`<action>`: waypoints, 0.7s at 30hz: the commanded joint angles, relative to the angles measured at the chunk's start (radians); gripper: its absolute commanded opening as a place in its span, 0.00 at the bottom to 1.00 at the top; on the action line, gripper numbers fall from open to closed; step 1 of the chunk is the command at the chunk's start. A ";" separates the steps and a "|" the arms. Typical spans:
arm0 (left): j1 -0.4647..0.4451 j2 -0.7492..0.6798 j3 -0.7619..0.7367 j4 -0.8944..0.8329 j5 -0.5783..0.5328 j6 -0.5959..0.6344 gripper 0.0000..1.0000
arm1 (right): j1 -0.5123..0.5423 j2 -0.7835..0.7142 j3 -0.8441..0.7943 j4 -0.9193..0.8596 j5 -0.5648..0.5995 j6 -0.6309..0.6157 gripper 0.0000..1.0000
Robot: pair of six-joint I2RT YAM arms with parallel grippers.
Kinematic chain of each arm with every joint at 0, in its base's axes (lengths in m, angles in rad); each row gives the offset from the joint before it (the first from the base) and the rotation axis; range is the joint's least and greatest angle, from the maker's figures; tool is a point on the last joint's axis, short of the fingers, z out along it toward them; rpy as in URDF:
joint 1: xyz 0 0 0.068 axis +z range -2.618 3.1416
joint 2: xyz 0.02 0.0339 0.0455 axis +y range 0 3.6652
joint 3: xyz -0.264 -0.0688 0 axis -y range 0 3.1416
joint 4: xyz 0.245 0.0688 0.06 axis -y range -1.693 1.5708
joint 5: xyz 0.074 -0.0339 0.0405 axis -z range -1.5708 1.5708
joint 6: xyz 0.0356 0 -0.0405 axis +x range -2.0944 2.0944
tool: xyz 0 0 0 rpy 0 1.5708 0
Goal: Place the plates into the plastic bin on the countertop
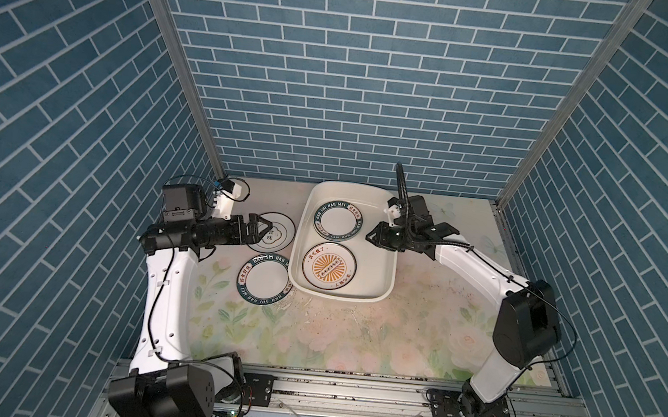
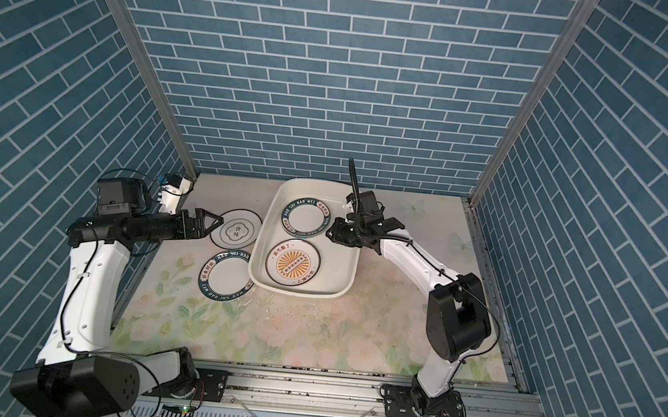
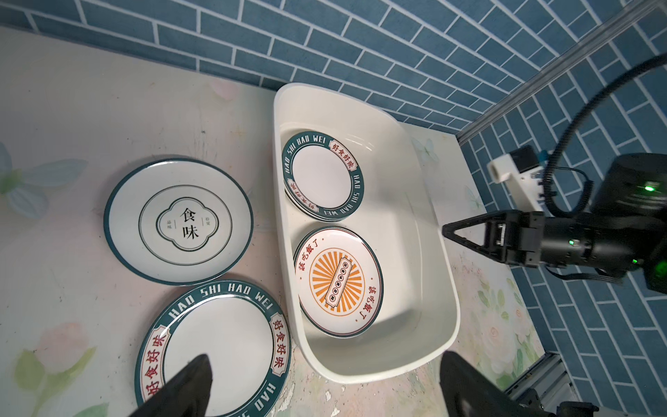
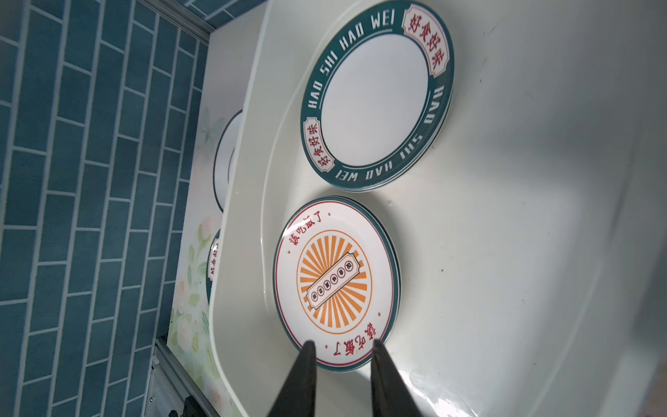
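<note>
- in bin [image 3: 408,234], green-rimmed plate [image 3: 322,176]: rim "HAO SHI HAO WEI", red 好食好味 in two cartouches
- second green-rimmed plate [image 3: 220,335] on bench [image 3: 72,108]: same lettering
- ringed plate [image 3: 178,221]: 食味 at centre; small side characters illegible
- sunburst plate [image 3: 337,281]: red 該吃飯了 twice; ticket print illegible

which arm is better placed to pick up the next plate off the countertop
Left. The open left gripper hovers by the black-ringed plate, with the green-rimmed plate on the countertop nearby; the right gripper is across the plastic bin from both.
</note>
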 commanded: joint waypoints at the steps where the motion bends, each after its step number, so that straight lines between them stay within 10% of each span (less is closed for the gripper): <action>1: 0.051 0.052 -0.021 -0.012 0.042 -0.042 1.00 | -0.005 -0.060 -0.043 0.006 0.033 -0.012 0.27; 21: 0.155 0.429 -0.092 0.246 0.023 -0.054 0.97 | -0.006 -0.187 -0.217 0.062 0.092 0.045 0.27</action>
